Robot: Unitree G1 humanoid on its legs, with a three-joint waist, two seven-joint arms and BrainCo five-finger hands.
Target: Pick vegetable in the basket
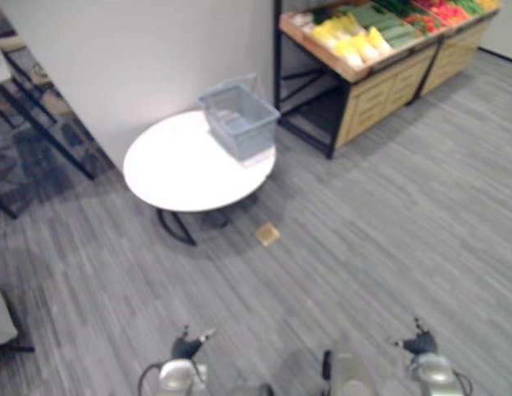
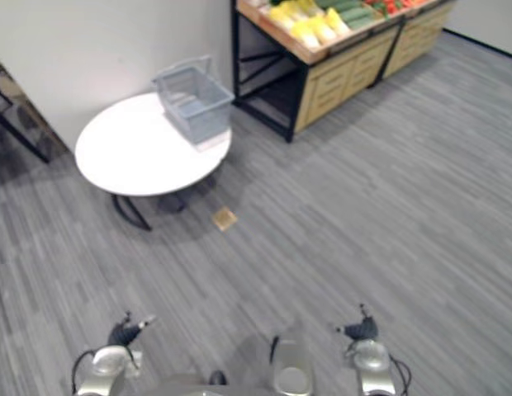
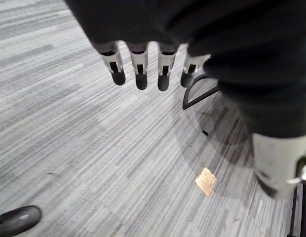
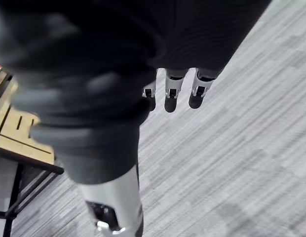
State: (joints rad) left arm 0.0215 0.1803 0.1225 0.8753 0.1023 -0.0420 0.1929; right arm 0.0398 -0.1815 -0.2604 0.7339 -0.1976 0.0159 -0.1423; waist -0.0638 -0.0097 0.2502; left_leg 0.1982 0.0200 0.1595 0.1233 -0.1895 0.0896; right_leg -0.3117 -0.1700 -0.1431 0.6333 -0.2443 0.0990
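Left hand point(image 3: 139, 64), right hand point(image 4: 171, 88) loose-fingered, holding nothing, open floor point(image 1: 363, 247) ahead; basket point(image 1: 239, 122) at edge of table point(image 1: 177, 169)

Table: round white table point(image 1: 173, 169), well ahead of the left hand point(image 1: 190, 345).
On table: grey basket point(image 1: 239, 120), at the edge far from that hand.
Stand: wooden produce stand point(image 1: 380, 78), far ahead of the right hand point(image 1: 419, 340), carrying vegetables point(image 1: 355, 37).
Floor: grey planks point(image 1: 388, 231); tan square point(image 1: 267, 234) between the left hand and the table.

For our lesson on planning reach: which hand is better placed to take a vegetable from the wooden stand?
Probably the right hand: the wooden stand lies ahead to the robot's right, while the basket sits nearer the left hand. Both hang open and empty, far from either.
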